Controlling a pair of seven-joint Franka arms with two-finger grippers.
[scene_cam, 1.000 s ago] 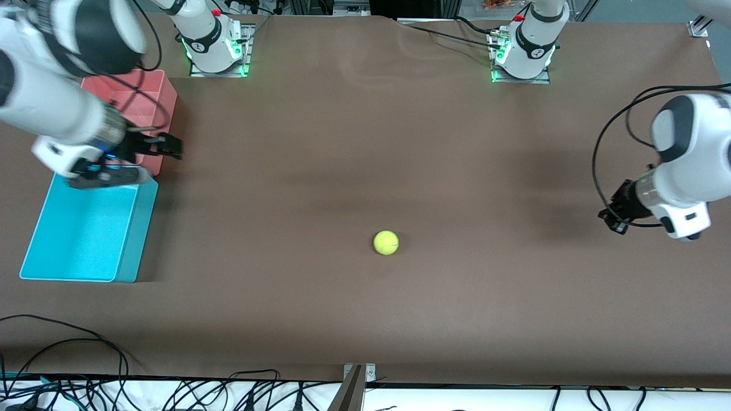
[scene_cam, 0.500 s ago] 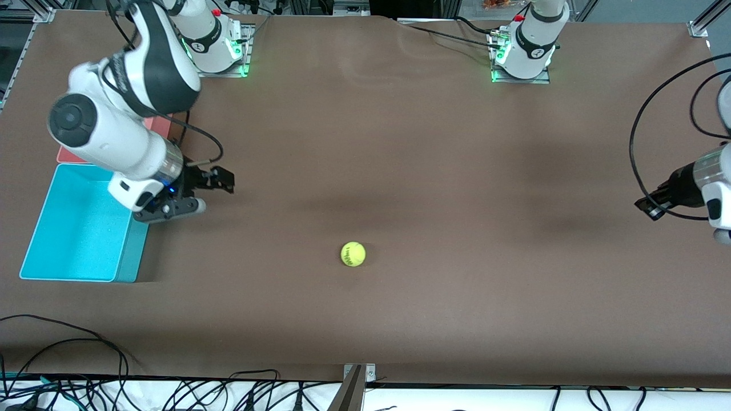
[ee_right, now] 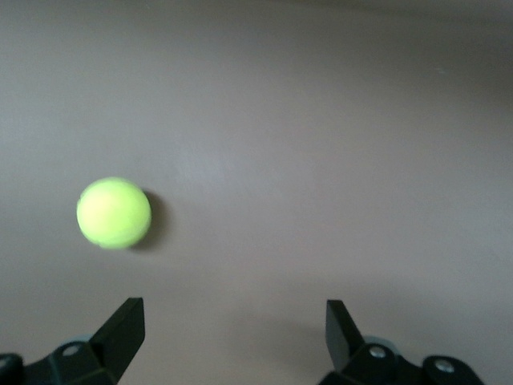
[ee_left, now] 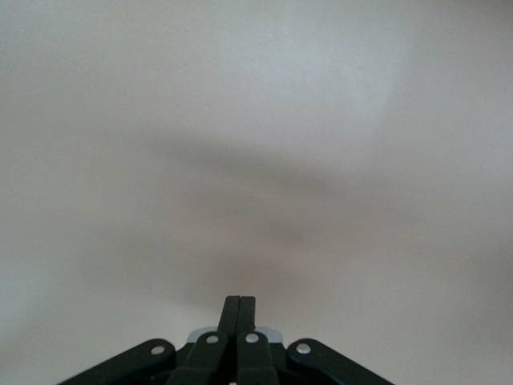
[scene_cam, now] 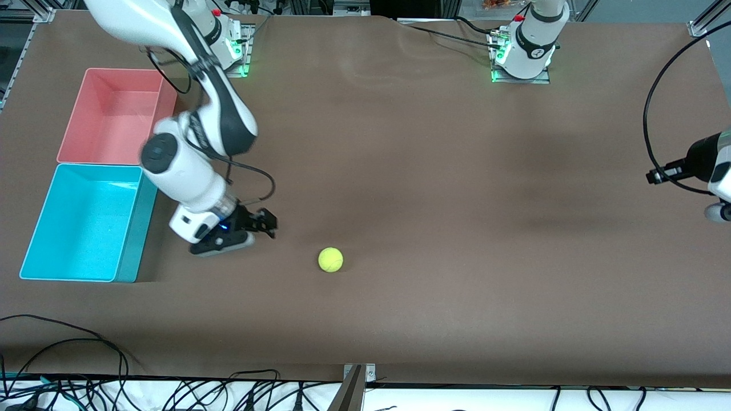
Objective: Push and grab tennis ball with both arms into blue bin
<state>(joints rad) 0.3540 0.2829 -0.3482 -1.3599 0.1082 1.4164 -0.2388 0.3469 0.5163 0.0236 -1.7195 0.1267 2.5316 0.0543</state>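
While both hands hold nothing, left (scene_cam: pixel 654 176) closed, right (scene_cam: pixel 268 224) spread wide, the fuzzy yellow-green tennis ball (scene_cam: pixel 330 260) lies free.

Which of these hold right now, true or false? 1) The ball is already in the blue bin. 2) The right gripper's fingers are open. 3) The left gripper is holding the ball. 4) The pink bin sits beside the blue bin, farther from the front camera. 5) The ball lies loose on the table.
1) False: the tennis ball lies on the table, outside the blue bin.
2) True: the right gripper has its fingers apart, close to the ball.
3) False: the left gripper is shut on nothing, at its own end of the table.
4) True: the pink bin is empty.
5) True.
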